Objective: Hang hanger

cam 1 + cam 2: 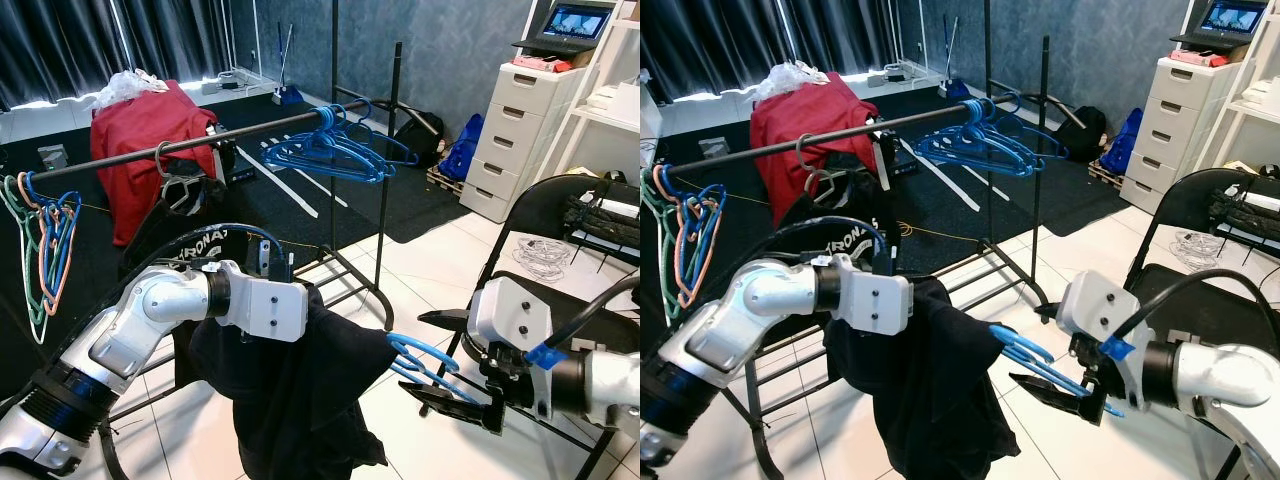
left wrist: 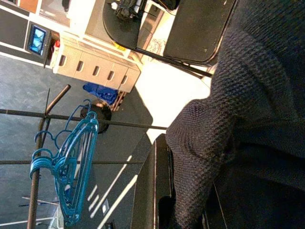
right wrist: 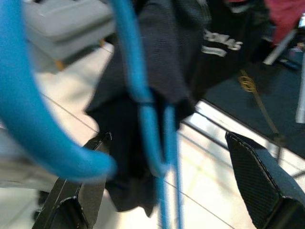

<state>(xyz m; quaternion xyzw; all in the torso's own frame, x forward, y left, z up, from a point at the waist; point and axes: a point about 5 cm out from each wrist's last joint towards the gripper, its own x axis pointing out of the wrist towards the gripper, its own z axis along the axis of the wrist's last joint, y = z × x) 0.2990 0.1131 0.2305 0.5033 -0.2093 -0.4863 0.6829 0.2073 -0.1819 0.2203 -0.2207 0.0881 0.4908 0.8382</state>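
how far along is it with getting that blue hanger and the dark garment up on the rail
Early stage. Done: the blue hanger is partly pushed into the dark garment. In hand: the left gripper holds the garment, and the right gripper has the hanger between its fingers. Left: lifting the hook onto the rail.

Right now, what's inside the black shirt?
A blue hanger pokes out of the black shirt toward the right gripper. The hanger's other end and the left gripper's fingers are covered by cloth.

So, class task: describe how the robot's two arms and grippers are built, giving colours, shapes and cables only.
Both arms are silver with rounded joints and black bands. The left arm ends in a boxy white wrist block. The right arm carries a black cable and a blue tag. The right gripper has long black fingers.
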